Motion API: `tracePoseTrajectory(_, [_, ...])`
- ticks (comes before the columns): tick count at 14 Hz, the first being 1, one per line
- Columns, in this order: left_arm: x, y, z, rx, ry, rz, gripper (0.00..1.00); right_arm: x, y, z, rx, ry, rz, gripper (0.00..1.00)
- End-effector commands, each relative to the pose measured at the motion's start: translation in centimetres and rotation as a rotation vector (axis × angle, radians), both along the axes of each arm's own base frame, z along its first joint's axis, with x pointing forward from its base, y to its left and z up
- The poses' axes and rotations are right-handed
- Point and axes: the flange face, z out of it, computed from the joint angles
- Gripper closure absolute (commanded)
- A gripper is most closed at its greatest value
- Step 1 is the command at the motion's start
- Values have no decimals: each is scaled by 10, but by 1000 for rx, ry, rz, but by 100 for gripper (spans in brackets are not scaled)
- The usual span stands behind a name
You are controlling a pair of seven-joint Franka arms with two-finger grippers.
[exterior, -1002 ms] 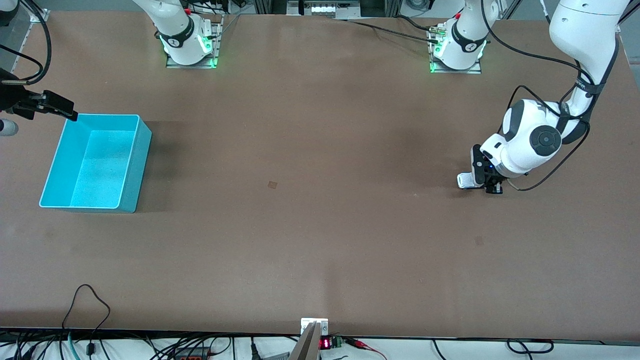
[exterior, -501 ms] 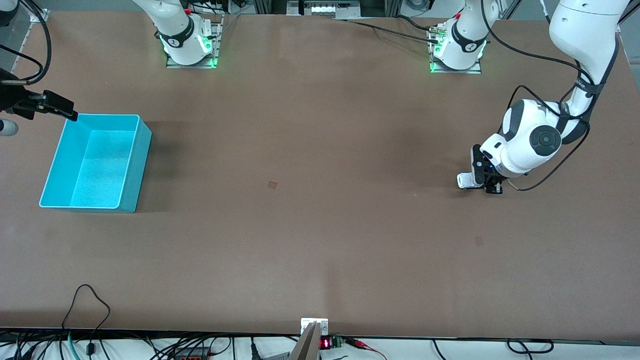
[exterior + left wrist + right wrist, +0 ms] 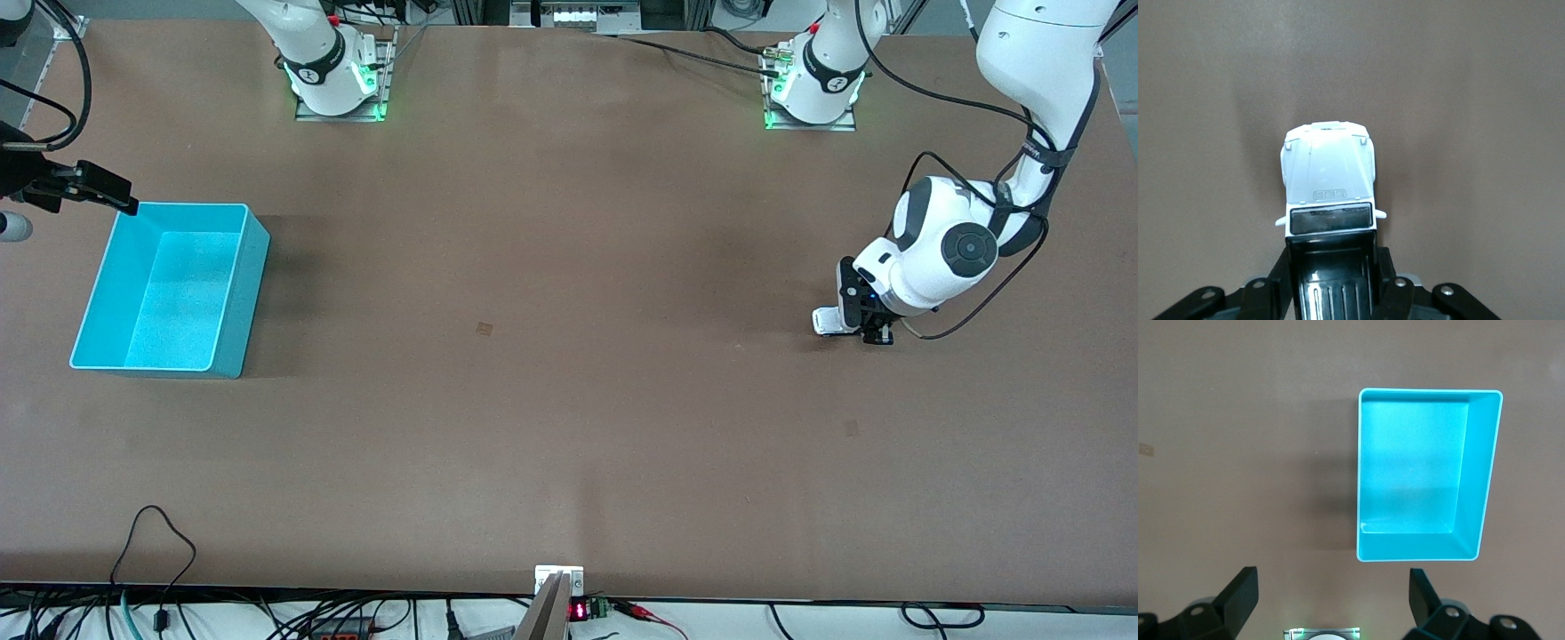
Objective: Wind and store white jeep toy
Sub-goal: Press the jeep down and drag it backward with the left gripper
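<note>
Brown and bare for most of its span, the table (image 3: pixel 569 356) carries a turquoise bin (image 3: pixel 169 289) at the right arm's end, standing open with nothing inside. Well apart from it, toward the left arm's end, sits the white jeep toy (image 3: pixel 829 322), wheels down on the table.

Its long axis runs along the table's length, with the hood aimed toward the bin's end and the black-roofed rear tucked under the left arm's wrist.

In the left wrist view the left claw (image 3: pixel 1333 280) is clamped on the jeep's rear half, one finger against each flank of the black roof, while the white hood (image 3: pixel 1329 170) sticks out clear ahead of the fingertips.

At the right arm's end, the right claw (image 3: pixel 1331 593) waits above the table beside the bin, fingers spread wide and holding nothing.
</note>
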Motion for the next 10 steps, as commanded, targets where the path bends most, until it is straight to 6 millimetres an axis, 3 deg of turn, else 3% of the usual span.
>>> tracePoseTrajectory(1, [-7, -1, 0, 6, 5, -30, 100, 0, -1, 2, 13, 7, 0, 0])
tracePoseTrajectory(10, [-10, 8, -12, 0, 24, -19, 100, 0, 0, 2, 13, 7, 2, 0])
